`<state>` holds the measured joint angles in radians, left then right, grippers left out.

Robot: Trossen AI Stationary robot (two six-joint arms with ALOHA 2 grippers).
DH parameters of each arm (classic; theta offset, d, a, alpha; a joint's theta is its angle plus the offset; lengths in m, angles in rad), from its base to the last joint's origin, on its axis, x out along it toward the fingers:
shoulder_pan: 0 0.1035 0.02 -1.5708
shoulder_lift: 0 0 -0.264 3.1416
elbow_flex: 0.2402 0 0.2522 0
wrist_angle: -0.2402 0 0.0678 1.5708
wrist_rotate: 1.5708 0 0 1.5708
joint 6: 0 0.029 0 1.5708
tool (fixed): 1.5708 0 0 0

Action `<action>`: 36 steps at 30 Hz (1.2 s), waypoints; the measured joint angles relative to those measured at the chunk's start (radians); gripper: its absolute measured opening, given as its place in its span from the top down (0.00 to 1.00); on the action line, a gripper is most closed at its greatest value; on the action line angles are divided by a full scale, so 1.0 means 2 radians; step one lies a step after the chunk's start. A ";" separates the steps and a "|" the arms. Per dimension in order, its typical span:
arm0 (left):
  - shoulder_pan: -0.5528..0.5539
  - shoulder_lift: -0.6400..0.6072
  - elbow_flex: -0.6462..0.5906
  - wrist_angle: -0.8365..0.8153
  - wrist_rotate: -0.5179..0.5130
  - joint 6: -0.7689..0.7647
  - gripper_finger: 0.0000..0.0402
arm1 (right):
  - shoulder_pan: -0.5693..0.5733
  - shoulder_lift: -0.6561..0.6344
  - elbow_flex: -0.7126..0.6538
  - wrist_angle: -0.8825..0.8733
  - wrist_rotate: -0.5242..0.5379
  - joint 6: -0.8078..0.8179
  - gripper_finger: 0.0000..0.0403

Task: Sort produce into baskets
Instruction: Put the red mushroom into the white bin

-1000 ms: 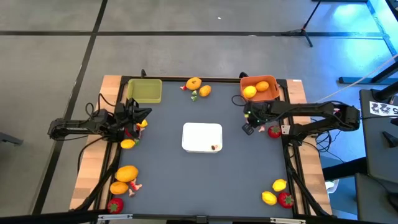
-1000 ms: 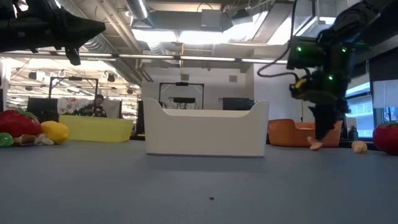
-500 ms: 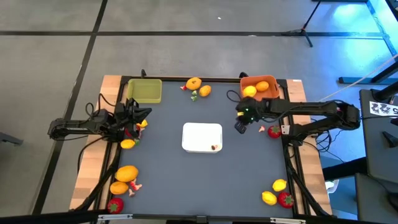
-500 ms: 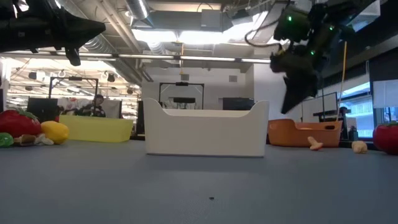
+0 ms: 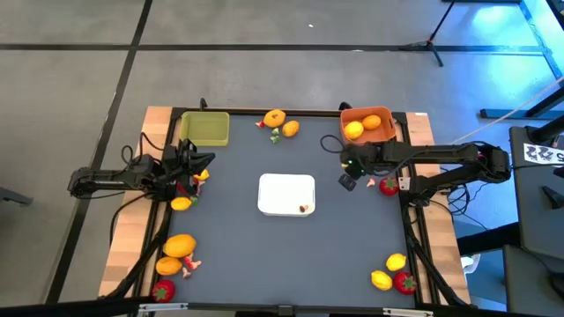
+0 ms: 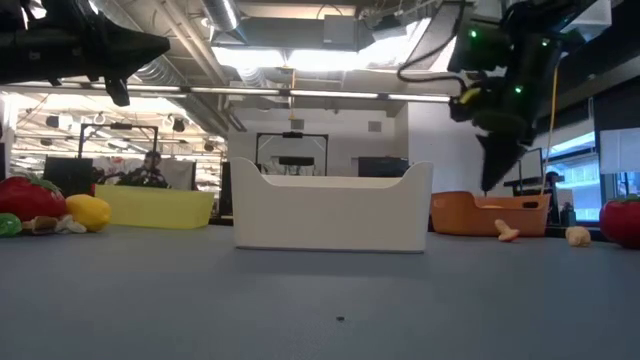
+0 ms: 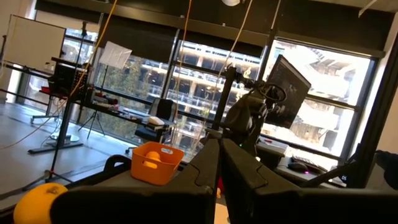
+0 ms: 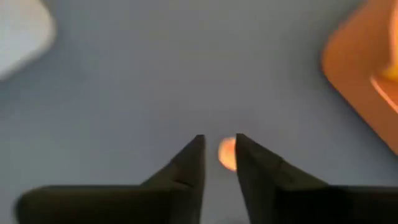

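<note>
Since a second ago we see the right end effector [image 5: 347, 182] has lifted off the table beside the orange basket [image 5: 368, 124] and parted its fingers [image 8: 186, 163] narrowly; they hold nothing. Blurred in the right wrist view, a small orange scrap [image 8: 227, 152] lies on the table below the gap, too soft to identify. Two yellow-orange fruits [image 5: 353, 129] sit in that basket, near the table's far right corner. At the left edge, the left end effector [image 5: 196, 162] waits, closed.
</note>
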<state>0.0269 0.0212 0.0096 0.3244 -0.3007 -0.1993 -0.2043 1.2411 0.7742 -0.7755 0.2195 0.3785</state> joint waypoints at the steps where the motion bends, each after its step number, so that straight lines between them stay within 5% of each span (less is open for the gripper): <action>1: 0.000 0.000 0.000 0.000 0.000 0.000 0.97 | 0.000 0.000 -0.001 -0.009 0.001 0.003 0.72; 7: 0.000 0.000 0.000 0.000 0.000 0.000 0.97 | -0.007 0.003 -0.024 0.010 0.003 0.007 0.52; 12: 0.000 0.000 0.000 0.000 0.000 0.000 0.97 | -0.033 0.013 -0.050 0.033 -0.004 0.020 0.49; 23: 0.001 0.002 0.000 -0.003 0.000 0.002 0.97 | -0.055 0.027 -0.069 0.080 -0.040 0.016 0.61; 36: 0.001 0.002 0.000 -0.004 0.000 0.004 0.97 | -0.055 0.059 -0.069 0.096 -0.028 -0.004 0.86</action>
<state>0.0280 0.0242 0.0097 0.3168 -0.3008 -0.1921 -0.3145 1.3582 0.6357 -0.5844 0.1634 0.3695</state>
